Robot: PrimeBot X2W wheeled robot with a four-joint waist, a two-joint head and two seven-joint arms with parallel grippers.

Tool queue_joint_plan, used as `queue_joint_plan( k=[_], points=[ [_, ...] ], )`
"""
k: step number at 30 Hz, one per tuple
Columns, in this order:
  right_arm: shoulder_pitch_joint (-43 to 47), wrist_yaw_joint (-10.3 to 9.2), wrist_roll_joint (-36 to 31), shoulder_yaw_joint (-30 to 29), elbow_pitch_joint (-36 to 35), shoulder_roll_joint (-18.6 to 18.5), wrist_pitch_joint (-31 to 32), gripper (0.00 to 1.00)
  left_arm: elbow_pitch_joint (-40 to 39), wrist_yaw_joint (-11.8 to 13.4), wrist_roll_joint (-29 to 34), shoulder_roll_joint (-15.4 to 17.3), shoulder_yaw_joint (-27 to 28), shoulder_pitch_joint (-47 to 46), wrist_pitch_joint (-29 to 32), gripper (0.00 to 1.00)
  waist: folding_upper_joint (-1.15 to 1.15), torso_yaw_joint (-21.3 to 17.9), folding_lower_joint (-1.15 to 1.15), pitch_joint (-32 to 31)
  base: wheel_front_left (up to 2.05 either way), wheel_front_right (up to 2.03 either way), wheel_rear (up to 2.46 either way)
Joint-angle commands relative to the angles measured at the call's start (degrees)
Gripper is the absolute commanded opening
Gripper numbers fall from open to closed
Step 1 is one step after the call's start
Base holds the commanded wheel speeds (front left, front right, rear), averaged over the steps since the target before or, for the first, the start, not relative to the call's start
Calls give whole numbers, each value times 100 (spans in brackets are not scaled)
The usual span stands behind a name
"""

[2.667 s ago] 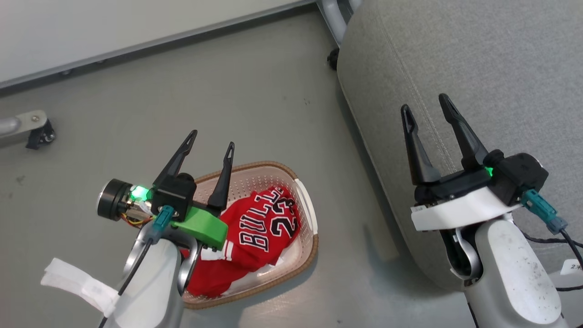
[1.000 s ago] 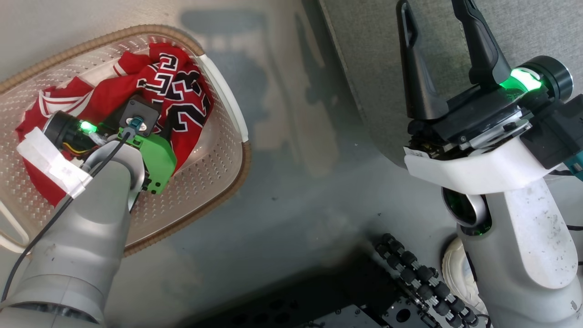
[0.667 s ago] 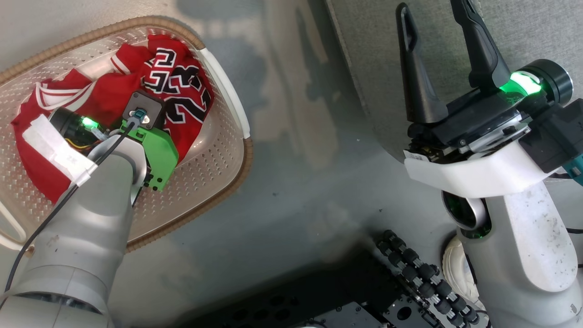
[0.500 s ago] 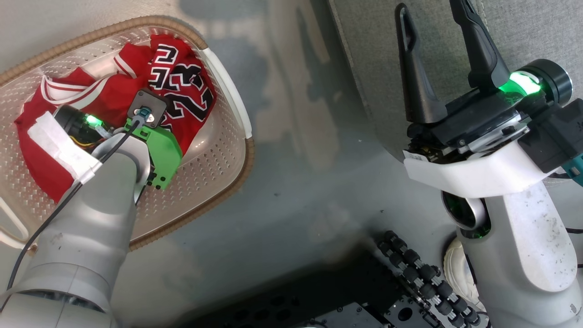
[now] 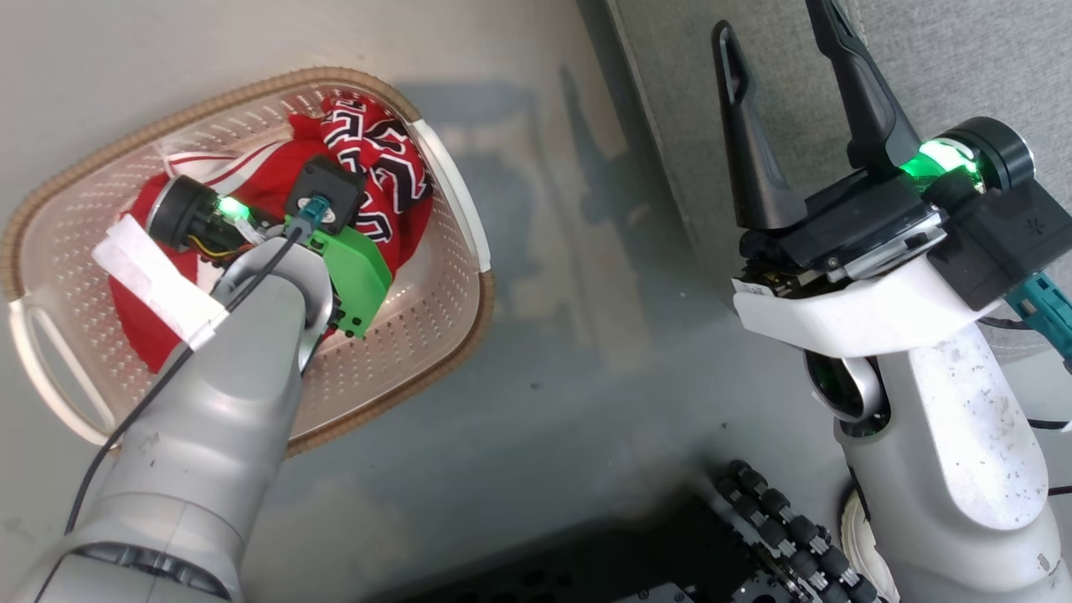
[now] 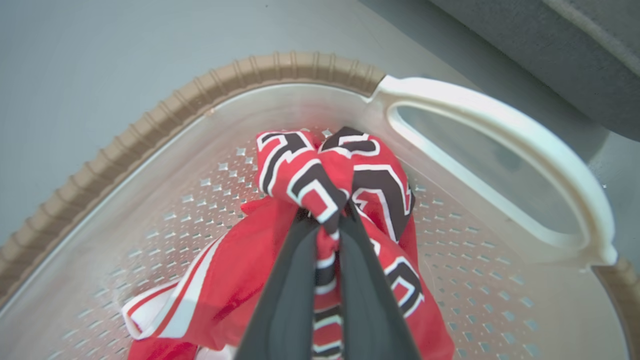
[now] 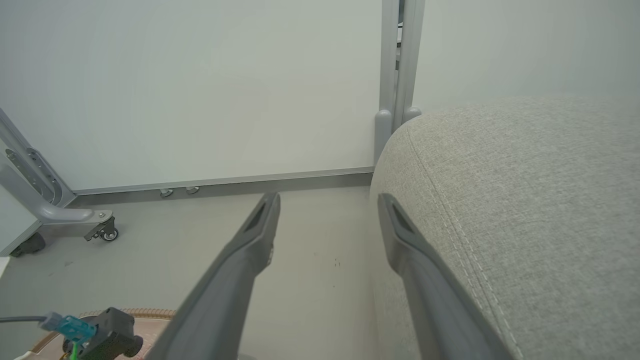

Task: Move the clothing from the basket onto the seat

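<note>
Reaching down into the basket (image 5: 419,335) with my left claw (image 6: 326,220), I have its two dark fingers pinched tight on a bunched fold of the clothing (image 6: 372,192), red fabric with black, white-edged lettering. The fold rises between the fingertips, close to the basket's white handle (image 6: 500,130) on its right side. More red cloth with white stripes spreads beneath, toward the left of the basket, lying on the perforated bottom. The basket sits on the grey floor (image 5: 586,352) to my left, a brown ribbed rim running round its top.

My right claw (image 7: 328,200) hangs in the air on my right, its fingers spread wide with nothing between them, tips pointing away from me. It is at the left edge of the seat (image 7: 525,210); I cannot tell whether it is over the cushion or just beside it. The seat is a big grey woven cushion with a stitched seam, standing to the right of the basket and apart from it. A pale wall panel (image 7: 200,90) stands at the far side.
</note>
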Motion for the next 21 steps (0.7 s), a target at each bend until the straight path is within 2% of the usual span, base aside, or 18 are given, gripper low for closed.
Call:
queue_joint_plan(
  k=[1, 7, 21],
  points=[
    [58, -2, -19, -8, 59, -18, -26, 100, -177, -16, -68, 36, -15, 184, -29, 0, 0, 183, 0, -320, 0, 0, 0],
    [162, -2, -5, -5, 257, -19, -26, 100, -889, -17, -216, 111, -25, 647, -31, 0, 0, 351, 0, -807, 0, 0, 0],
    [745, -2, -180, -262, 711, -20, -27, 100, -2557, -20, -538, 32, 172, 1851, -27, 0, 0, 938, 0, -2113, 0, 0, 0]
  ],
)
